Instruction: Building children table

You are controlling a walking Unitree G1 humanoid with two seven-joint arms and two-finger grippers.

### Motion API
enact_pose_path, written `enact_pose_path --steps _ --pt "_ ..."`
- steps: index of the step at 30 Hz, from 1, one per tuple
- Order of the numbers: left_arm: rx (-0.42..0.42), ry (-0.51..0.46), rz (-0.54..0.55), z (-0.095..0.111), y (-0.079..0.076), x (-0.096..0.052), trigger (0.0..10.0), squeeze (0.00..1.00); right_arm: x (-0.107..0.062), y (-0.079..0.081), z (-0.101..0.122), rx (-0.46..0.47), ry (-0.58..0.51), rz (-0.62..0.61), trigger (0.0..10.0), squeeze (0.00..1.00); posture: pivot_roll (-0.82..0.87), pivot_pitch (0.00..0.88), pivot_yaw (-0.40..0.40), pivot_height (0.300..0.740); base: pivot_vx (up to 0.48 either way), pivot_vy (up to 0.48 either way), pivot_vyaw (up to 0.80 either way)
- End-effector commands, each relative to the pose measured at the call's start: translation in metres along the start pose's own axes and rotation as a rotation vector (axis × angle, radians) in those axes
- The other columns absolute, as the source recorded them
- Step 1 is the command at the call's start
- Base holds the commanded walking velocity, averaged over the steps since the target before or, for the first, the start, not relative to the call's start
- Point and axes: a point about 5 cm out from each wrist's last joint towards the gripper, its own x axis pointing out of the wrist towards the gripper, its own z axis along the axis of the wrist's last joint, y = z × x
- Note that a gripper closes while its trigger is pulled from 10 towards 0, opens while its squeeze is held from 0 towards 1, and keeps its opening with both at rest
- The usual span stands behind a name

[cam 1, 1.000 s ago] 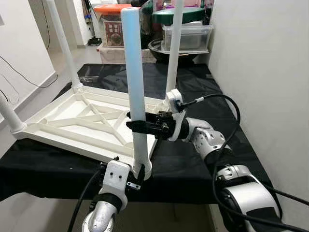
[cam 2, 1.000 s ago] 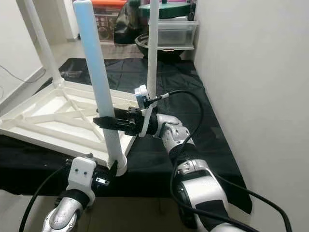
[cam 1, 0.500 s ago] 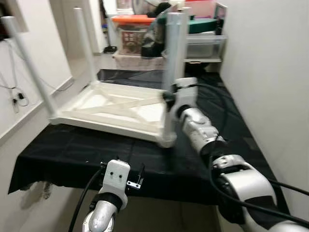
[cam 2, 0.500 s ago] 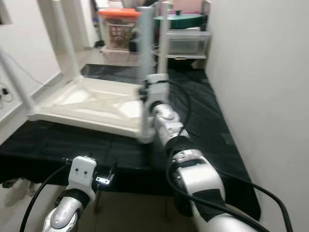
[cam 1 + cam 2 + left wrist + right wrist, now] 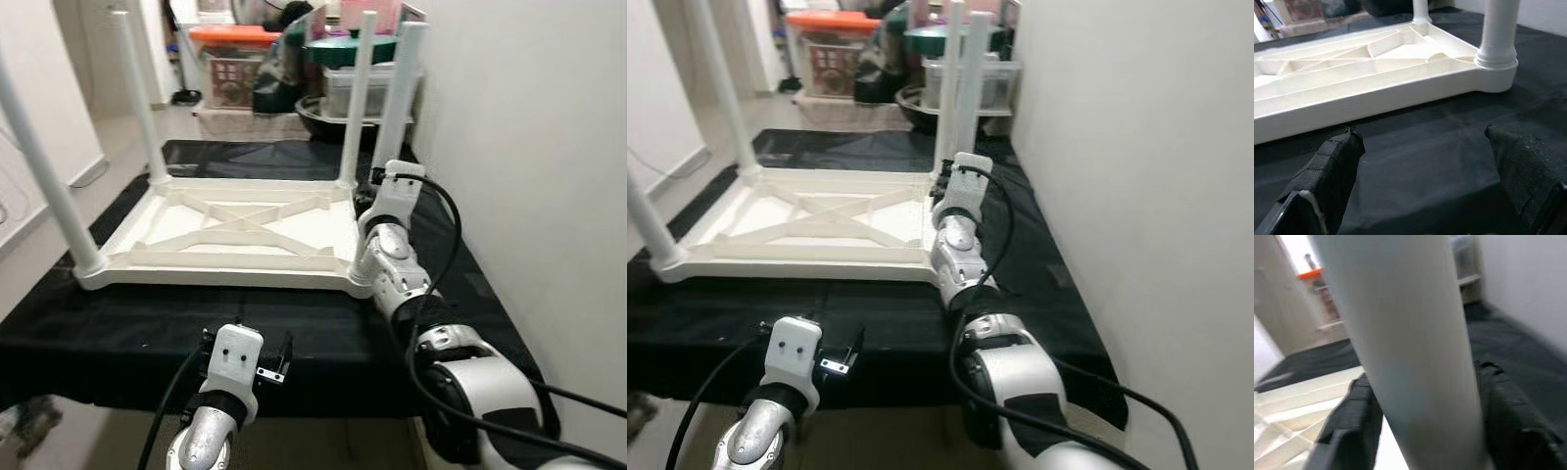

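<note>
Table (image 5: 235, 220) lies upside down on the black cloth (image 5: 118, 323). At your 1 o'clock the right gripper (image 5: 1420, 396) clamps the near right leg (image 5: 397, 108), its fingers largely hidden. Left gripper (image 5: 1425, 166) hovers low, fingers apart.

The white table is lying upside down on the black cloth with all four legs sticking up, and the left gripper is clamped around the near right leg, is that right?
Not quite. The white table does lie upside down on the black cloth with four legs up, but the right gripper, not the left, is clamped around the near right leg, as the right wrist view shows. The left gripper hovers open above the cloth, short of the table.
</note>
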Motion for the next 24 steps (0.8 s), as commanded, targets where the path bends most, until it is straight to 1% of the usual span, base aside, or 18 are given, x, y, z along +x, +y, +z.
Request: enact_pose_path --steps 1,2,3,4,6,7,8,9,10,13,14,15,17,19,20,21,22,24 --pt "0.002 0.018 0.005 -0.004 0.0 -0.002 10.0 0.0 -0.001 0.015 0.0 0.06 -0.001 0.126 10.0 0.95 0.0 0.0 -0.014 0.734 0.0 0.0 0.0" --pt "0.002 0.018 0.005 -0.004 0.0 -0.002 10.0 0.0 0.0 0.023 0.006 0.112 -0.007 0.249 10.0 0.0 0.0 0.0 -0.014 0.734 0.0 0.0 0.0" --pt "0.002 0.018 0.005 -0.004 0.0 -0.002 10.0 0.0 0.0 0.023 0.006 0.112 -0.007 0.249 10.0 0.0 0.0 0.0 -0.014 0.734 0.0 0.0 0.0" --pt "0.002 0.018 0.004 -0.004 0.0 -0.002 10.0 0.0 0.0 0.027 0.01 0.144 -0.01 0.325 10.0 0.0 0.0 0.0 -0.014 0.734 0.0 0.0 0.0" --pt "0.003 0.017 0.003 -0.005 0.0 -0.001 10.0 0.0 -0.008 0.034 0.013 0.301 0.077 0.745 10.0 0.0 -0.01 0.0 -0.011 0.734 0.0 0.0 0.0" --pt "0.003 0.017 0.003 -0.005 0.0 -0.001 10.0 0.0 -0.008 0.034 0.013 0.301 0.077 0.745 10.0 0.0 -0.01 0.0 -0.011 0.734 0.0 0.0 0.0" --pt "0.003 0.017 0.002 -0.005 0.001 -0.001 10.0 0.0 -0.019 0.032 0.018 0.348 0.095 1.014 10.0 0.0 -0.01 0.0 -0.01 0.734 0.0 0.0 0.0" --pt "0.003 0.017 0.002 -0.005 0.001 -0.001 10.0 0.0 -0.019 0.032 0.018 0.348 0.095 1.014 10.0 0.0 -0.01 0.0 -0.01 0.734 0.0 0.0 0.0" --pt "0.004 0.015 0.002 -0.005 0.001 -0.001 10.0 0.0 -0.026 0.029 0.019 0.33 0.11 1.144 10.0 0.0 -0.01 0.0 -0.01 0.734 0.0 0.0 0.0" --pt "0.004 0.015 0.002 -0.004 0.001 -0.001 10.0 0.0 -0.031 0.028 0.02 0.322 0.125 1.228 10.0 0.0 -0.01 0.0 -0.01 0.734 0.0 0.0 0.0" --pt "0.005 0.015 0.001 -0.005 0.001 -0.001 10.0 0.0 -0.035 0.026 0.021 0.335 0.147 1.322 10.0 0.0 0.0 0.0 -0.01 0.734 0.0 0.0 0.0" --pt "0.005 0.015 0.001 -0.005 0.001 -0.001 10.0 0.0 -0.035 0.026 0.021 0.335 0.147 1.322 10.0 0.0 0.0 0.0 -0.01 0.734 0.0 0.0 0.0" --pt "0.007 0.019 0.001 -0.005 0.001 -0.001 10.0 0.0 -0.041 0.027 0.023 0.336 0.158 1.462 10.0 0.0 0.0 0.0 -0.01 0.734 0.0 0.0 0.0" --pt "0.006 0.02 0.001 -0.006 0.001 -0.001 10.0 0.0 -0.043 0.029 0.021 0.31 0.175 1.505 10.0 0.0 0.0 0.0 -0.011 0.734 0.0 0.0 0.0" --pt "0.006 0.02 0.001 -0.006 0.001 -0.002 10.0 0.0 -0.045 0.03 0.016 0.267 0.198 1.521 6.4 0.0 0.0 0.0 -0.01 0.734 0.0 0.0 0.0" --pt "0.006 0.02 0.001 -0.006 0.001 -0.002 10.0 0.0 -0.045 0.03 0.016 0.267 0.198 1.521 6.4 0.0 0.0 0.0 -0.01 0.734 0.0 0.0 0.0" --pt "0.006 0.022 0.0 -0.006 0.0 -0.002 10.0 0.0 -0.048 0.033 0.005 0.202 0.251 1.538 0.0 0.0 0.0 0.0 -0.01 0.734 0.0 0.0 0.0" --pt "0.006 0.022 0.0 -0.007 0.0 -0.002 10.0 0.0 -0.049 0.033 -0.002 0.161 0.284 1.519 0.0 0.0 0.0 0.0 -0.01 0.734 0.0 0.0 0.0"
